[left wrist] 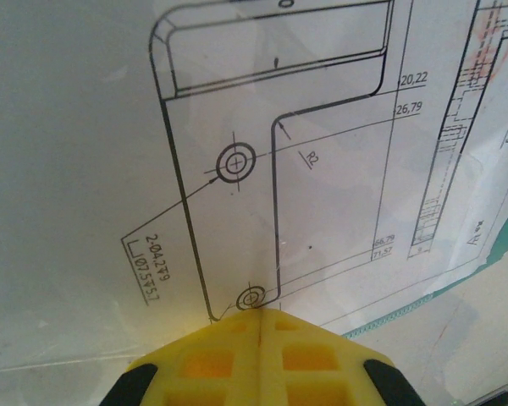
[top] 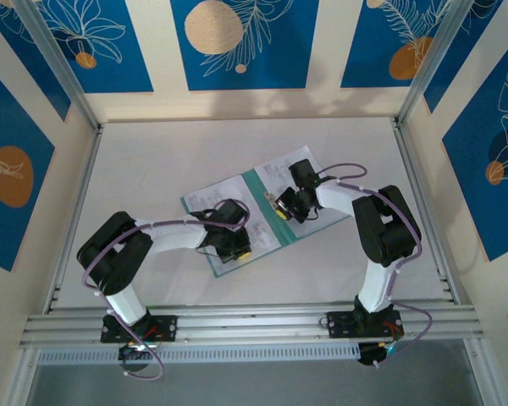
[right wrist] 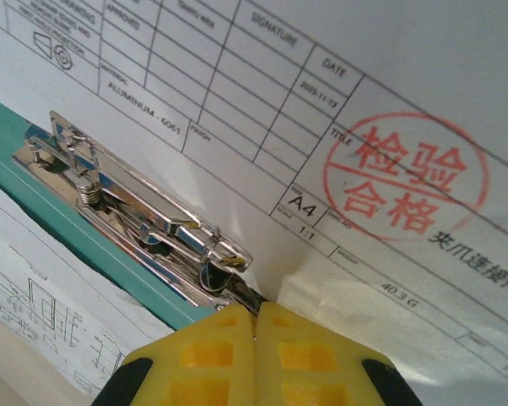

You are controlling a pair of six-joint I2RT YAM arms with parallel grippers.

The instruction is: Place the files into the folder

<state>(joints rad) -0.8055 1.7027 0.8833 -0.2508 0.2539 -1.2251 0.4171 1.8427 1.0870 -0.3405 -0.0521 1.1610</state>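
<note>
Teal folder [right wrist: 68, 227] lies open on the table [top: 152, 161] under white files [left wrist: 85, 169]; left hand [left wrist: 258, 326] is closed tight, right hand is pinching something thin at the metal clip.

My left arm [top: 118, 262] rises from its base, folds sharply at the elbow and sends its forearm off to the right, wrist tipped down. The left gripper [top: 234, 247] points downward, its yellow fingertips [left wrist: 237, 337] pressed together with just a thin seam between them. My right arm [top: 385, 228] mirrors this, elbow high and forearm reaching left. The right gripper [top: 284, 207] is closed too, its yellow pads [right wrist: 224, 340] pinching something thin at the metal clip. The two grippers sit near each other, not touching.
</note>
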